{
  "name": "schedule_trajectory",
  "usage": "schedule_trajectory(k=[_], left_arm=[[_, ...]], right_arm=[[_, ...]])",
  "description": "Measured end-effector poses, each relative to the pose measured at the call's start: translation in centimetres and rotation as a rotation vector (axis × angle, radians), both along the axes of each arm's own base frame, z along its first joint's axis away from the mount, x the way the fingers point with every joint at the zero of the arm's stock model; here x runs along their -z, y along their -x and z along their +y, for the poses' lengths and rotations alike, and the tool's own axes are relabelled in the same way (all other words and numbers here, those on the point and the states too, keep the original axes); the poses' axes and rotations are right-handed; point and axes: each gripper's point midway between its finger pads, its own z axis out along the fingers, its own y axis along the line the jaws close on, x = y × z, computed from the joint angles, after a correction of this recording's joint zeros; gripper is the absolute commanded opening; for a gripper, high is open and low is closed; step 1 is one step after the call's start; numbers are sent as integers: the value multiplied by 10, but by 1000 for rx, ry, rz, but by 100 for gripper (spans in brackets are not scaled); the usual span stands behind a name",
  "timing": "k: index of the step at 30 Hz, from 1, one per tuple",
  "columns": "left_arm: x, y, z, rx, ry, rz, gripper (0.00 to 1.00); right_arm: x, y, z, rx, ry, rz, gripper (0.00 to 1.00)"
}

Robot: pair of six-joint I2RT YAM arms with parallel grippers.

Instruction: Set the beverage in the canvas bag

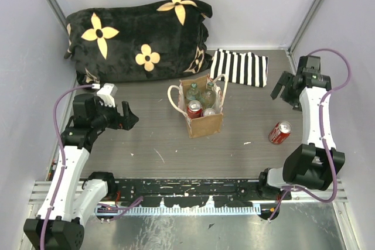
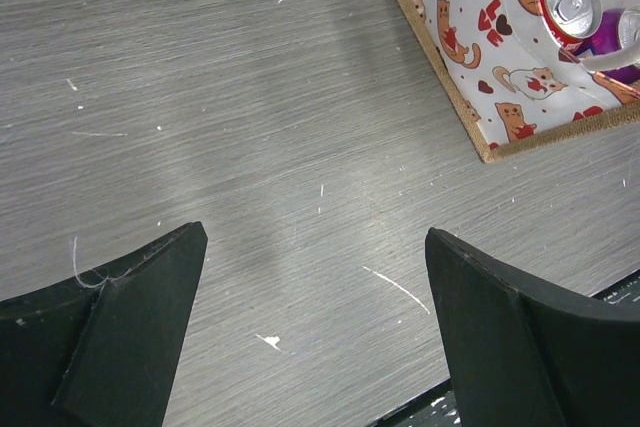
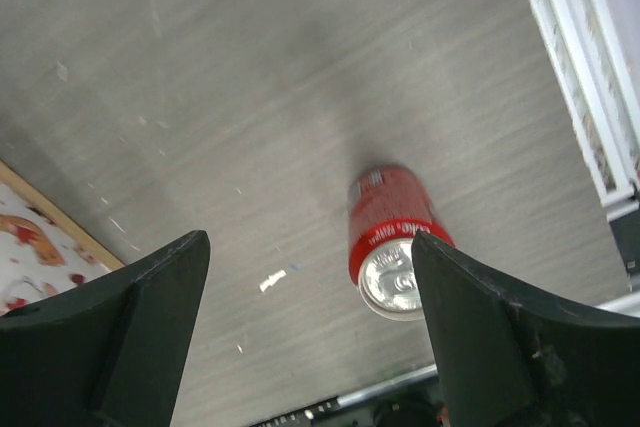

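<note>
red soda can (image 1: 280,132): standing upright, open tabletop (image 1: 152,139) right of canvas bag (image 1: 205,123), well apart. bag upright, holding bottles (image 1: 208,93), second can (image 1: 194,108). striped cloth (image 1: 240,67) just behind. left gripper (image 1: 130,116), right gripper (image 1: 283,91): spread, empty.

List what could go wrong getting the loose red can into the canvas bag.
1. The loose red can stands upright, so it may tip over when the open right gripper closes on it.
2. The canvas bag already holds glass bottles and another can; the newcomer may jam against them or tip the bag.
</note>
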Motion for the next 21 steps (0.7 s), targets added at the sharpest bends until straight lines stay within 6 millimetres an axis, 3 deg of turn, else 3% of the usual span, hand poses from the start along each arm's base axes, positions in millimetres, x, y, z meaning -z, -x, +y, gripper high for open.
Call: schedule_trajectory(k=[4,8,15,21], left_arm=[[5,-5,-4,31,6,9,98],[8,-8,-8,68,3,6,98],[19,-10,-14,117,12,4,98],[28,-8,-17,135,25,17,98]], right_arm=[[34,25,5,11,-25,117,88],[49,43,5,28,-20,179,88],[55,58,-4,79,17,224,88],[47,65,-17,119,68,246,89]])
